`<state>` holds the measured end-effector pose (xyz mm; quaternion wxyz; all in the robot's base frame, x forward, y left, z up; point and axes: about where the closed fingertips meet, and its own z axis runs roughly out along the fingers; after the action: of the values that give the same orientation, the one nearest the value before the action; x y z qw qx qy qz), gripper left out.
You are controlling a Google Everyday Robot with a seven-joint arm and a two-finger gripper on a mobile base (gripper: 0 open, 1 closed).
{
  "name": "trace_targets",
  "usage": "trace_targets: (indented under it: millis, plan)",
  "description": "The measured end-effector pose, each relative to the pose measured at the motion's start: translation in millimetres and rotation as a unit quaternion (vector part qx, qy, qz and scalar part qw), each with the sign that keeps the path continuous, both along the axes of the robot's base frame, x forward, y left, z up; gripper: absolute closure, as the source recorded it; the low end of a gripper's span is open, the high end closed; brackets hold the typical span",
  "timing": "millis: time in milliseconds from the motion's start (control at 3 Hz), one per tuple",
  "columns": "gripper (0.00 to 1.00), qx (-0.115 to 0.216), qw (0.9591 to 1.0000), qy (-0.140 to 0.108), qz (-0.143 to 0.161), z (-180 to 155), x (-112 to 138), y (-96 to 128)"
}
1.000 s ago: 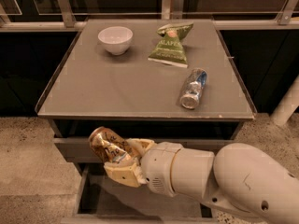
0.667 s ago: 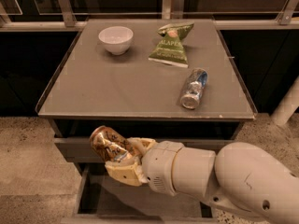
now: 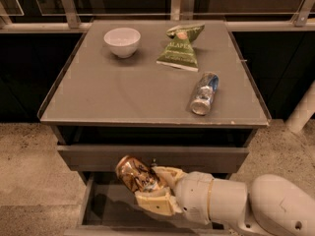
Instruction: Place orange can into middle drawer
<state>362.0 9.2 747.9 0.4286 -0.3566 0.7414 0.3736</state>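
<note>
1. Currently the end effector (image 3: pixel 153 190) sits over the middle drawer (image 3: pixel 105 208), at its front-centre, clamped on the orange can (image 3: pixel 134 174). One finger lies along the top of the can, the other is underneath.
2. The orange can is airborne above the drawer floor, not touching it. It is tilted, with the lid end up and pointing to the drawer's left rear. My read: the tilt just follows the wrist angle as the arm reaches in from the drawer's right front.
3. The can is level with the closed drawer front (image 3: pixel 98 157) directly above the middle drawer, just in front of that face. It needs to drop to get inside the tray walls, so the carry looks done and the release does not.
4. The middle drawer is pulled out, which is why there is open floor under the can. The visible left part of the floor shows nothing in it. The right part is hidden by the arm, so I can't say.
5. Up on the counter (image 3: pixel 113 100), above and behind the drawer:
   - The white bowl (image 3: pixel 122 41) is upright, and I can't see anything in it from this angle.
   - The green chip bag (image 3: pixel 181 47) is standing upright.
   - The silver and blue can (image 3: pixel 204 93) is on its side. It is a distractor, so leave it.
6. Risk: a release from this height and tilt likely makes the can roll on the flat floor. Lower it first.
</note>
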Motion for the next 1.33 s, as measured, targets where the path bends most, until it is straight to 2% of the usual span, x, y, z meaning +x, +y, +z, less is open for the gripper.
trace_targets:
  millis: [333,667,1000,1333]
  plan:
    - [1.00,0.037,0.9992,0.013,0.006,-35,-12,-12]
    - [1.00,0.063,0.9971,0.042,-0.012,-75,-22,-16]
    - [1.00,0.077,0.9931,0.078,-0.042,-117,-21,-18]
    - [1.00,0.082,0.9866,0.113,-0.083,-157,-13,-25]
